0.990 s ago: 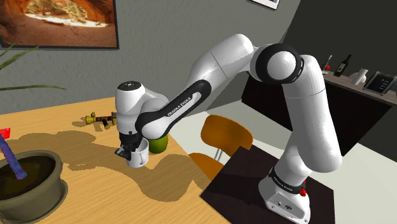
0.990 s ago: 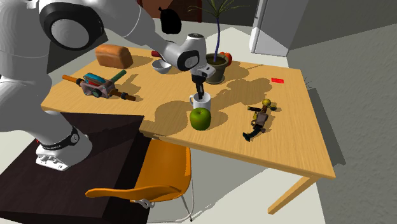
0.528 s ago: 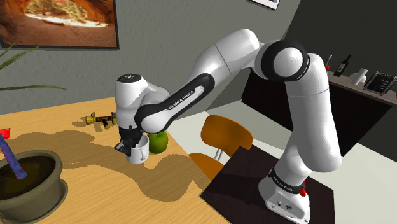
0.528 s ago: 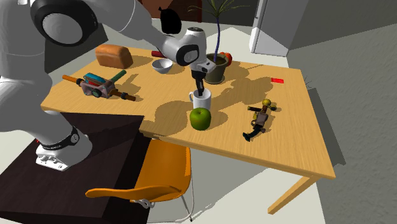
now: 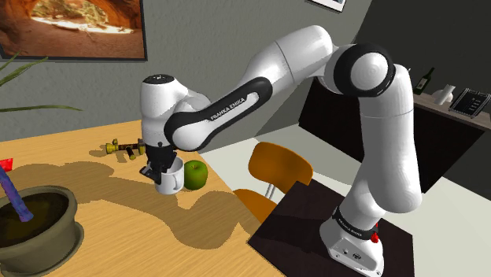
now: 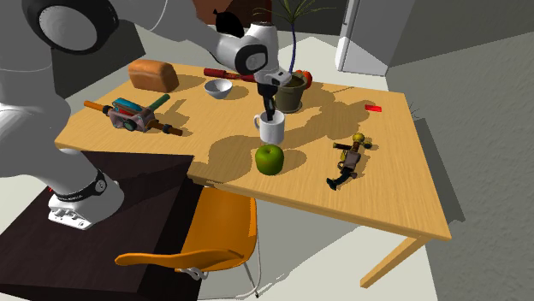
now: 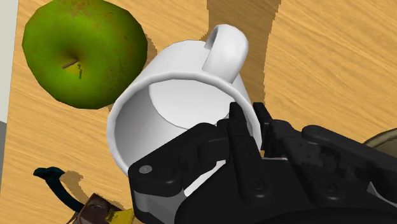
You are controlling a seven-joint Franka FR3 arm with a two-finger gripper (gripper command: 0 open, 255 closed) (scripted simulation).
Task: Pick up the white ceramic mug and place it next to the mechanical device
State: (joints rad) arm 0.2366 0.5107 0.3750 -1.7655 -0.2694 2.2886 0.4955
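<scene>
While you look for writing, the only text you can read is "FRANKA EMIKA" along the arm's forearm (image 5: pixel 232 110) in the shoulder view. The white mug (image 5: pixel 170 176) (image 6: pixel 271 128) (image 7: pixel 178 108) carries no print.

The mug hangs upright from the gripper (image 5: pixel 161 168) (image 6: pixel 269 115) (image 7: pixel 251 127). The gripper is closed on the mug's wall just beside the handle, with one black finger inside the rim and the other outside, as the wrist view shows you. Against a second ago, the mug sits higher in both exterior views and looks to have left the wooden table (image 5: pixel 118 236) (image 6: pixel 402 192). The wrist has risen with it, and in the shoulder view it now hides less of the green apple (image 5: pixel 195 175) (image 6: pixel 269 159) (image 7: pixel 83 54).

The apple lies where it lay, just beside the mug, towards the table's edge. The brass-and-dark mechanical device (image 5: pixel 126 147) (image 6: pixel 349 162) has not moved either. It lies well apart from the mug, towards the second exterior view's right.

You see the arm rise from its stand at the shoulder view's lower right and bend at a high elbow. From there the forearm slopes down and to the left, and the hand points straight down over the table. A plant pot (image 5: pixel 39 228) (image 6: pixel 289 94) stands behind the mug in the second exterior view.
</scene>
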